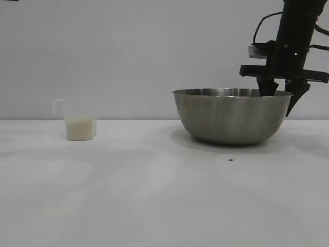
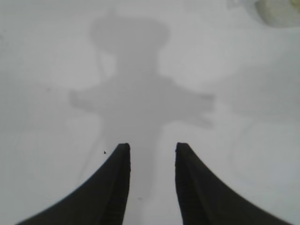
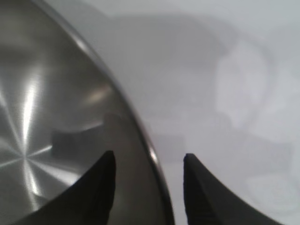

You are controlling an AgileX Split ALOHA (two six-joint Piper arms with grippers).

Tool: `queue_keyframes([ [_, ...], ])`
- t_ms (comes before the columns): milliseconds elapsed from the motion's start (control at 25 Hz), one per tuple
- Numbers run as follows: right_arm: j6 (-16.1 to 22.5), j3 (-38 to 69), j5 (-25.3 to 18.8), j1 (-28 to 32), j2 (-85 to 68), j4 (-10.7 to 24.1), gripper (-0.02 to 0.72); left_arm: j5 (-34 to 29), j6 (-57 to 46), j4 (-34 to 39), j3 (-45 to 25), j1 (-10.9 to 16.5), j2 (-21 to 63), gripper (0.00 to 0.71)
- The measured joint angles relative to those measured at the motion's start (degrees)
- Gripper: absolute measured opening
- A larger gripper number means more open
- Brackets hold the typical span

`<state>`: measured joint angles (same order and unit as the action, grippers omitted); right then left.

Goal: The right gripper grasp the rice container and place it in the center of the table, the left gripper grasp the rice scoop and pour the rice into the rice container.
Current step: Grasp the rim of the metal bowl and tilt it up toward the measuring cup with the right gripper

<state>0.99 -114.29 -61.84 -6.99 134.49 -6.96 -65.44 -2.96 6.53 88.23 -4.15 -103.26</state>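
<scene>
The rice container (image 1: 231,116), a large steel bowl, stands on the white table (image 1: 154,195) right of centre. My right gripper (image 1: 281,100) hangs over its right rim, open, one finger inside the bowl and one outside. In the right wrist view the rim of the rice container (image 3: 47,117) runs between the fingers of the right gripper (image 3: 147,159), with a gap on each side. The rice scoop (image 1: 79,121), a clear cup, stands at the left, its lower part filled with rice (image 1: 80,128). My left gripper (image 2: 151,147) is open over bare table, with the rice scoop (image 2: 276,9) far off.
A tiny dark speck (image 1: 231,159) lies on the table just in front of the bowl. A wide stretch of white surface separates the scoop and the bowl. The left arm is outside the exterior view.
</scene>
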Motion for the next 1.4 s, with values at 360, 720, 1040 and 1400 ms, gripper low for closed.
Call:
queue_keyframes([
  [360, -1.4, 0.0, 0.0, 0.0, 0.0, -0.8, 0.141, 0.0, -0.4, 0.1, 0.0, 0.0, 0.0, 0.251],
  [720, -2.1, 0.0, -0.3, 0.0, 0.0, -2.8, 0.0, 0.9, -0.4, 0.1, 0.0, 0.0, 0.0, 0.251],
  [1040, -3.1, 0.0, -1.7, 0.0, 0.0, -4.3, 0.0, 1.4, -0.4, 0.1, 0.0, 0.0, 0.0, 0.251],
  [1400, -5.9, 0.0, -7.2, 0.0, -2.5, -7.1, 0.0, 1.6, -0.4, 0.3, -0.6, 0.0, -0.2, 0.251],
])
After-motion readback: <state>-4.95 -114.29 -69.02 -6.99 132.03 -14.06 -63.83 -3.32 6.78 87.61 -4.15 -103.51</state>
